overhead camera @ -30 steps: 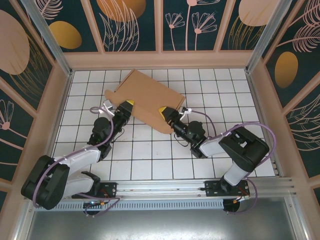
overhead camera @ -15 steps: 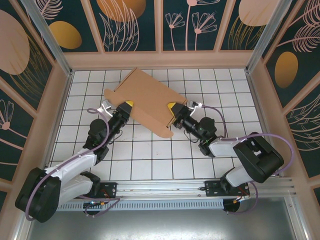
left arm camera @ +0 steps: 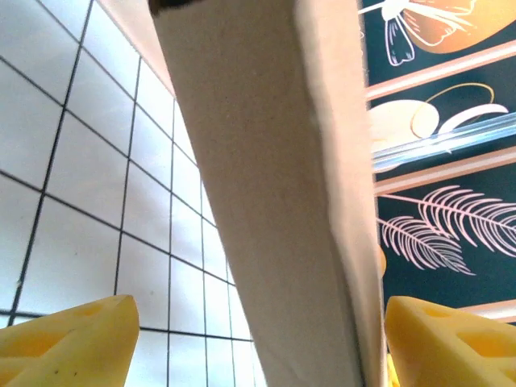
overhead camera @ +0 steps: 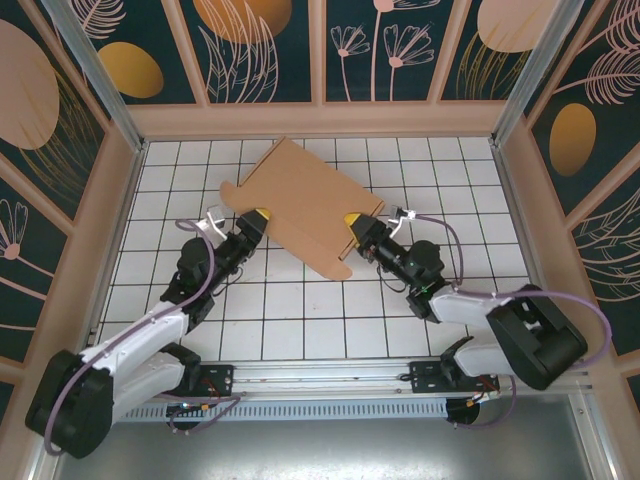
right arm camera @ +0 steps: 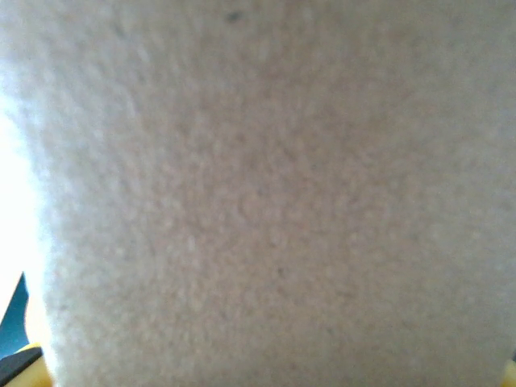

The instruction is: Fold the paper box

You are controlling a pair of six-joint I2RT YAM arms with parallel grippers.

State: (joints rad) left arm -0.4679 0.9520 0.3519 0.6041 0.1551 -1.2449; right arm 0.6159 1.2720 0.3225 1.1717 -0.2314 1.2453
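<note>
Brown cardboard, the paper box point(overhead camera: 305, 200), is folded into a box, with a flap sticking out, set at a slant over the far middle of the white tiled floor point(overhead camera: 300, 300), with one corner near the back wall point(overhead camera: 320, 118) and its near corner pointing toward my bases. My left gripper point(overhead camera: 254, 217) meets the box's left edge and my right gripper point(overhead camera: 352, 222) meets its near right edge, so the box lies between my two hands. From my left wrist the cardboard point(left arm camera: 274, 201) rises as a broad tilted band through my left gripper point(left arm camera: 258, 314). One of its yellow fingers point(left arm camera: 68, 339) stands well clear, with bare tiles showing between it and the box, and the other point(left arm camera: 447, 339) sits just beside the cardboard's edge, so that hand is spread apart around the box and not pinching it. From my right wrist the cardboard point(right arm camera: 266, 193) lies very close to the lens, blurred. A sliver of yellow fingertip point(right arm camera: 31, 359) shows at each bottom corner, so that hand is closed on the cardboard.
</note>
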